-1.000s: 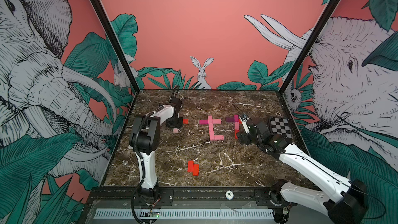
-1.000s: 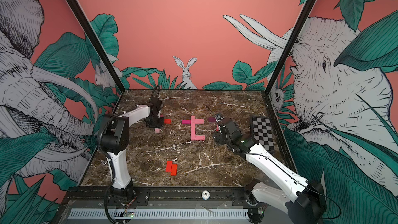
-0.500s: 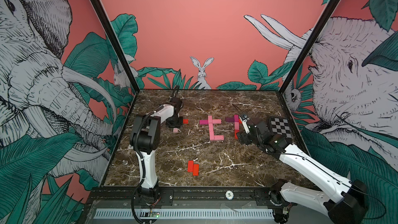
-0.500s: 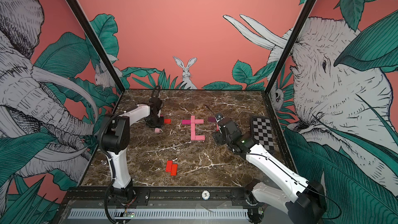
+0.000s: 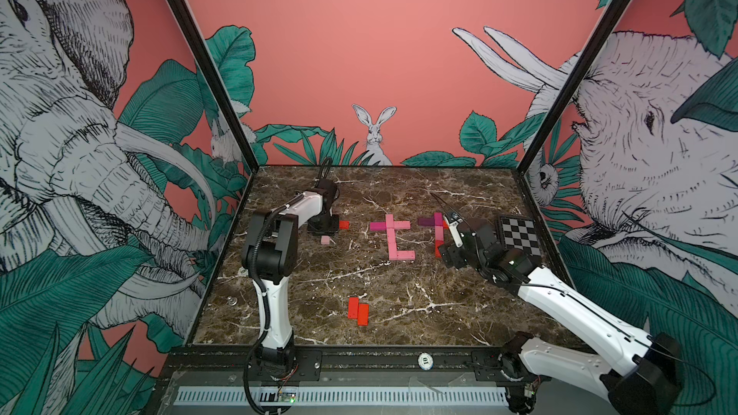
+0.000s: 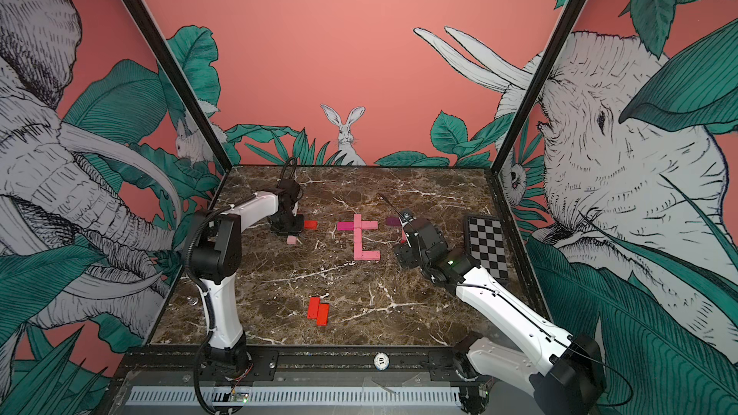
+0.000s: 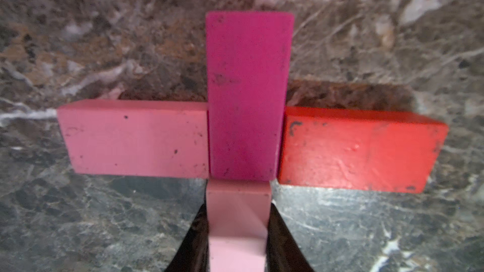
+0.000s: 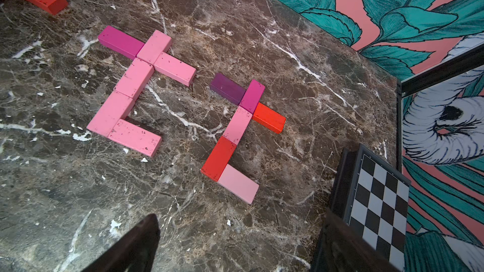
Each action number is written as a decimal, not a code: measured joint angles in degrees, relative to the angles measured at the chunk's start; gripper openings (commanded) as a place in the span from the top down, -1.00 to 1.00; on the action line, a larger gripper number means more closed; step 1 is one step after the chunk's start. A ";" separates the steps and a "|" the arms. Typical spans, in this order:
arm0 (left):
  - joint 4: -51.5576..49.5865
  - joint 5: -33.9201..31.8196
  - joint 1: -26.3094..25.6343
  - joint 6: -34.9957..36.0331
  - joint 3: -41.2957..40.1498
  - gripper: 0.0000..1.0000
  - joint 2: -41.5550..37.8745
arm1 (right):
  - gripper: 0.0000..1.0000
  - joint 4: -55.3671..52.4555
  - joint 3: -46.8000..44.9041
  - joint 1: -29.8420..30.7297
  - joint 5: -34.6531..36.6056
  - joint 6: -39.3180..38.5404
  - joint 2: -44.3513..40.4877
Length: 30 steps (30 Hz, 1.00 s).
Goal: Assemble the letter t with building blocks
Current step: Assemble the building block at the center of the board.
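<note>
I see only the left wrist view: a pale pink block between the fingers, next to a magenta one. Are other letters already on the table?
Observer: Yes, two t shapes lie there: a mostly pink t and a mixed-colour t nearer the checkerboard plate.
Operator: Is the right arm busy?
Observer: No, the right fingers stand open, holding nothing.
Operator: Any spare blocks?
Observer: Two red blocks lie side by side, apart from the letters.

Twin white-shelled arms with black joint housings: a ribbed black cable loops along the left arm [image 5: 275, 313], a thin black wire trails over the right arm [image 5: 575, 309], small screws dot its base shell; the left end effector [image 7: 238, 205] and right end effector [image 8: 241, 213] are black.
</note>
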 measured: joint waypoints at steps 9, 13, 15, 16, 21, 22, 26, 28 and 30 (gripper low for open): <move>-0.26 0.46 0.13 0.07 0.35 0.35 0.20 | -0.90 0.00 0.00 0.00 0.00 -0.02 0.00; -0.39 0.72 0.13 0.44 0.57 0.35 0.31 | -0.90 0.00 0.00 0.00 -0.02 -0.02 0.00; -0.44 0.79 0.13 0.63 0.63 0.34 0.37 | -0.90 0.00 0.00 0.00 0.00 -0.02 0.00; -0.48 0.83 0.13 0.68 0.68 0.34 0.42 | -0.90 0.00 0.00 0.00 0.00 -0.02 0.00; -0.76 0.92 0.13 1.40 0.94 0.32 0.59 | -0.90 0.02 0.00 0.00 0.00 -0.02 0.00; -0.79 0.94 0.13 1.51 0.94 0.31 0.61 | -0.90 0.00 0.00 0.00 0.00 -0.02 0.00; -0.83 1.05 0.13 1.90 0.96 0.27 0.63 | -0.90 0.02 0.00 0.00 0.00 -0.02 0.02; -0.85 1.07 0.17 1.99 0.96 0.25 0.63 | -0.90 0.02 0.00 0.00 0.00 -0.02 0.02; -0.87 1.16 0.28 2.10 0.96 0.18 0.63 | -0.90 0.02 0.00 0.00 0.00 -0.02 0.02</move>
